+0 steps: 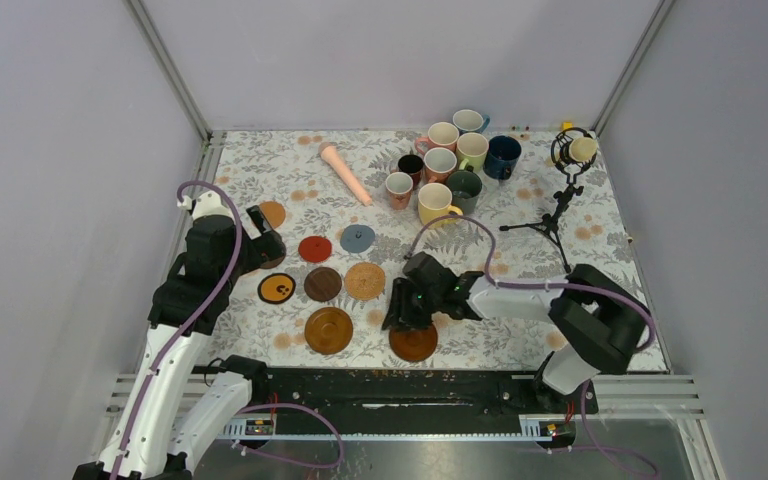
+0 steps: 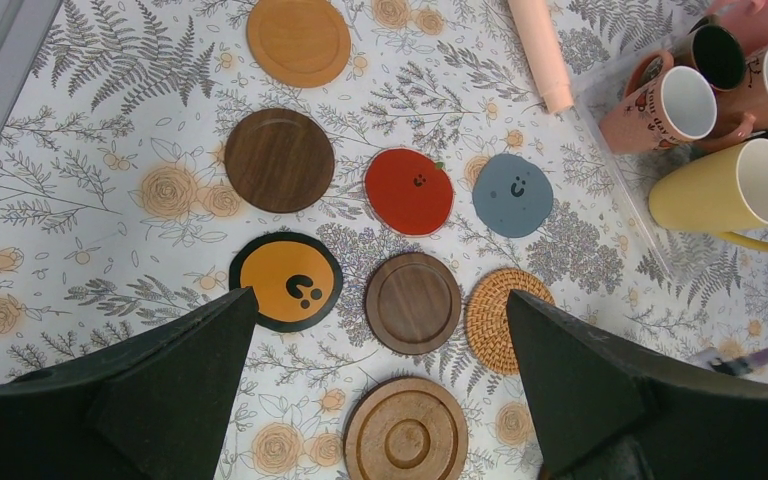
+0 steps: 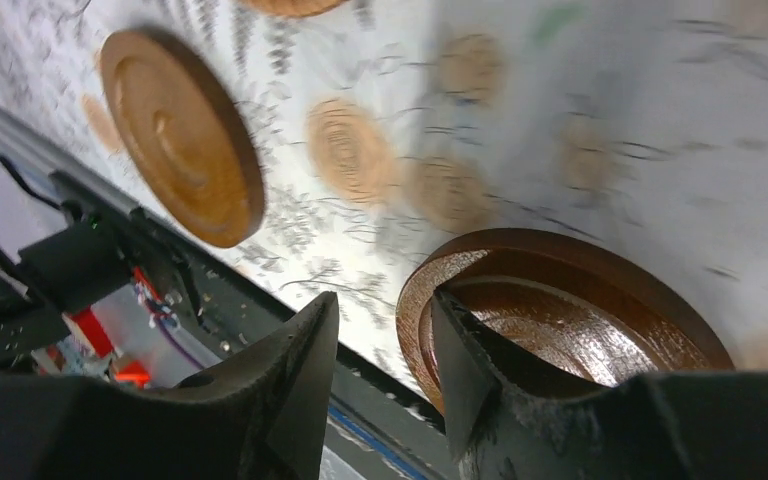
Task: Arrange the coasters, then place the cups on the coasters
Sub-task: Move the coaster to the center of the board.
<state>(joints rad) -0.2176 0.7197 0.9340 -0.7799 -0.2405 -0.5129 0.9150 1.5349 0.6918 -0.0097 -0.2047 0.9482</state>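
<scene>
Several round coasters lie at the table's front left: red (image 1: 315,248), grey-blue (image 1: 357,238), black with a yellow middle (image 1: 277,288), dark brown (image 1: 323,284), tan woven (image 1: 365,281) and ringed brown (image 1: 329,330). A glossy brown coaster (image 1: 414,343) lies near the front edge. My right gripper (image 3: 385,298) is partly shut and straddles its rim (image 3: 410,300), one finger inside the dish, the other outside with a gap. My left gripper (image 2: 380,295) hangs open above the coasters, holding nothing. The cups (image 1: 450,165) stand clustered at the back.
A long pink stick (image 1: 345,172) lies left of the cups. A black tripod microphone (image 1: 565,190) stands at the back right. An orange wood coaster (image 2: 298,40) lies at the far left. The table's front rail (image 3: 160,290) runs close to the right gripper.
</scene>
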